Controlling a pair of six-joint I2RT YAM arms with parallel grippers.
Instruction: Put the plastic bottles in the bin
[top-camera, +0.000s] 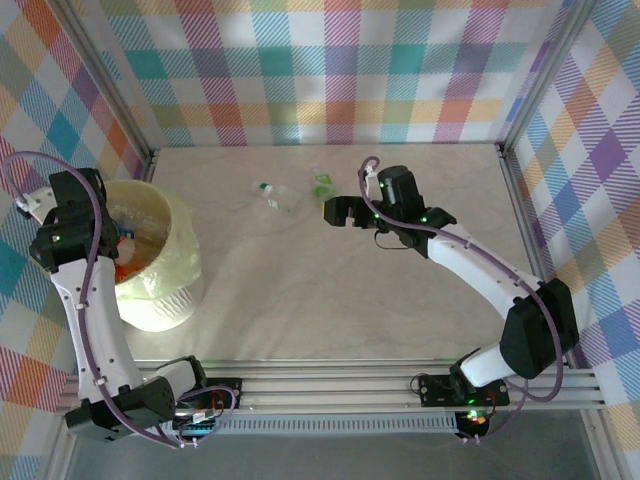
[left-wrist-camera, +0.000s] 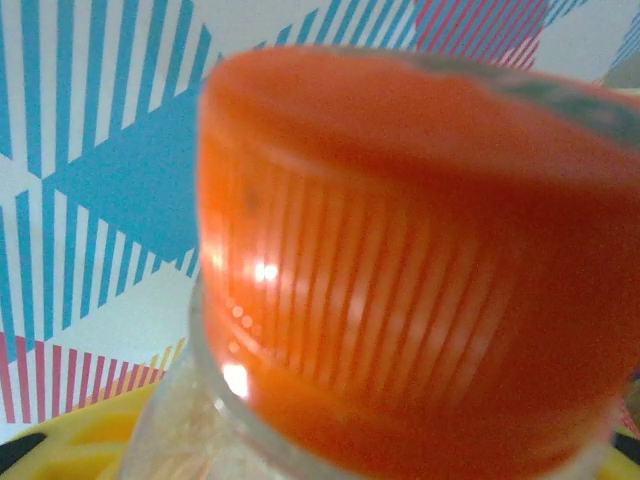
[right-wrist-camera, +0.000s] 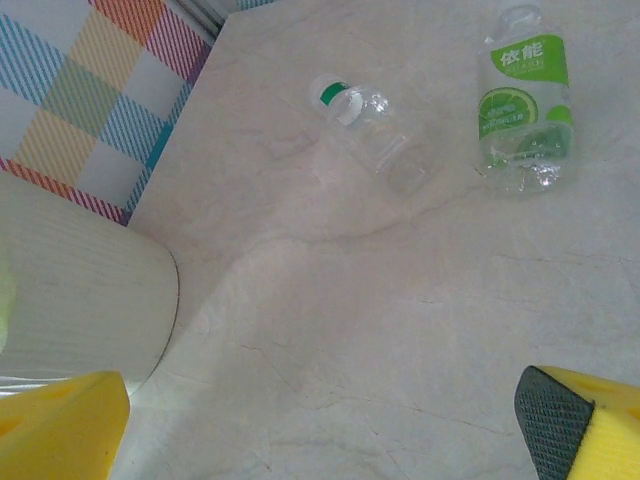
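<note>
My left gripper (top-camera: 100, 245) hangs over the bin (top-camera: 175, 300), a wide pale cream bucket at the table's left. It is shut on a clear plastic bottle whose orange ribbed cap (left-wrist-camera: 420, 260) sits right against the left wrist camera and leaves only part of the fingers in view. More bottles lie inside the bin. Two plastic bottles lie on the table at the back. One is clear with a green neck band (top-camera: 272, 195) (right-wrist-camera: 365, 130). The other has a green label (top-camera: 322, 184) (right-wrist-camera: 525, 100). My right gripper (top-camera: 345, 212) (right-wrist-camera: 320, 440) hovers open just right of them, with nothing between its fingers.
The bin's ribbed wall (right-wrist-camera: 80, 290) stands at the left of the right wrist view. Checked cloth walls and metal frame posts (top-camera: 520, 110) enclose the table on three sides. Bare marble-patterned tabletop (top-camera: 330, 300) stretches between the bin and the right arm.
</note>
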